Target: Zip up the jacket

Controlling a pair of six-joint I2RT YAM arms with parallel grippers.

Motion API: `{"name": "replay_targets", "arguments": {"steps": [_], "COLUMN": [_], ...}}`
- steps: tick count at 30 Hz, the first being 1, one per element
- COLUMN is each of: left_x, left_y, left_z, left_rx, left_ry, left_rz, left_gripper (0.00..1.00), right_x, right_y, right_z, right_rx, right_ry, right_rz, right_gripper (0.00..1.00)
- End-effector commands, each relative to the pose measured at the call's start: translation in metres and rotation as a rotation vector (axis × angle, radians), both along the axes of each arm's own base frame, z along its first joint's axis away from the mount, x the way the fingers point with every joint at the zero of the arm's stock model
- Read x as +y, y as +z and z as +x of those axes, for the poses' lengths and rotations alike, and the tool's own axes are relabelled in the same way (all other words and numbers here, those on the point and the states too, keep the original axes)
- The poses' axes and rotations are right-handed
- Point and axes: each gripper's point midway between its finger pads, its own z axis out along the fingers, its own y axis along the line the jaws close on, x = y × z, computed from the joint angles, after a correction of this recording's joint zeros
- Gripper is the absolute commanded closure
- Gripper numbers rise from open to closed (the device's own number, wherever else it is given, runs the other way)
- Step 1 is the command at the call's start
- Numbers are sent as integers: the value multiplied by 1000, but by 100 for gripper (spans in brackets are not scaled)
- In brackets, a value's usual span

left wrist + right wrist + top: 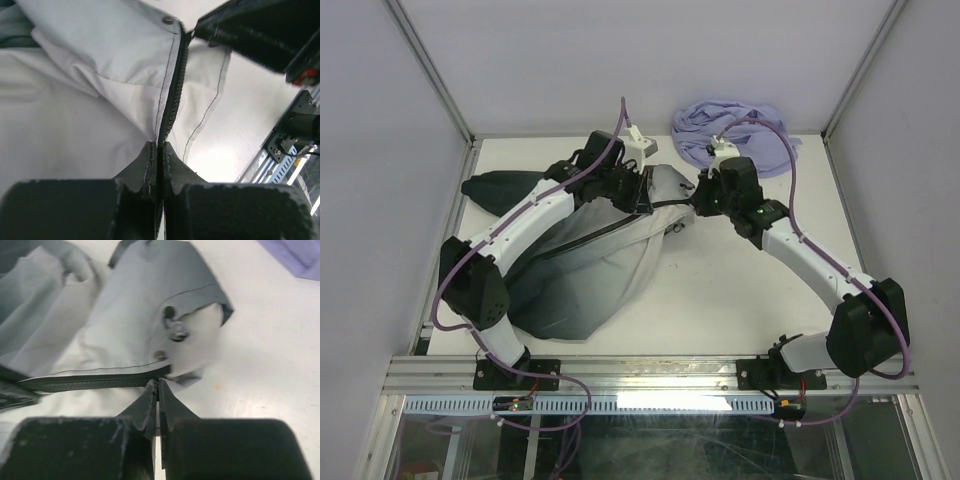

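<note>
Soft, limp jacket [588,282]: grip by the zipper [172,95]
Left pincer [157,146] & right pincer [157,382] both pinch it; hold it taut, cloth's prob slippery

In the top view, bare table [740,300] at lower centre and lower right is open, bounded by the right arm [810,260] slanting from lower right to the middle. The jacket [590,280] heaps over the left half with the left arm [520,225] lying across it, and its zipper [670,203], stretched across the upper middle, bars that path. A purple cloth [730,130] fills the upper right by the back wall [620,60], with bare strips beside it and along the upper left edge.
</note>
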Motion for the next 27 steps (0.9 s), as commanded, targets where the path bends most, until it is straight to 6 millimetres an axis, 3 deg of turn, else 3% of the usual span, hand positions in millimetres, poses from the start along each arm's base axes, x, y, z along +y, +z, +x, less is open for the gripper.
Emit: {"name": "replay_targets", "arguments": {"steps": [1,8,13,16,19,22,25,27], "left_x": [37,47,35,12,-1,5,32,58], "left_y": [29,34,29,46,76,105,128,130], "left_z": [-2,-12,-26,-32,-29,-19,-8,0], "left_rx": [-74,-111,-85,-112,-151,-225,-289,-294], "left_ry": [99,83,34,4,12,93,230,335], "left_rz": [53,58,-4,-73,-160,-206,-227,-235], "left_gripper": [100,100,100,100,83,60,42,30], "right_x": [-91,-131,-120,-122,-140,-157,-168,-175], "right_y": [-12,-10,24,49,70,85,97,102], "right_z": [23,28,21,11,0,-12,-27,-36], "right_rx": [-23,-25,-130,-187,-232,-271,-301,-317], "right_ry": [-289,-361,-260,-251,-306,-353,-394,-423], "right_rz": [-226,-233,-118,-82,-87,-115,-131,-137], "right_gripper": [100,100,100,100,100,100,99,89]}}
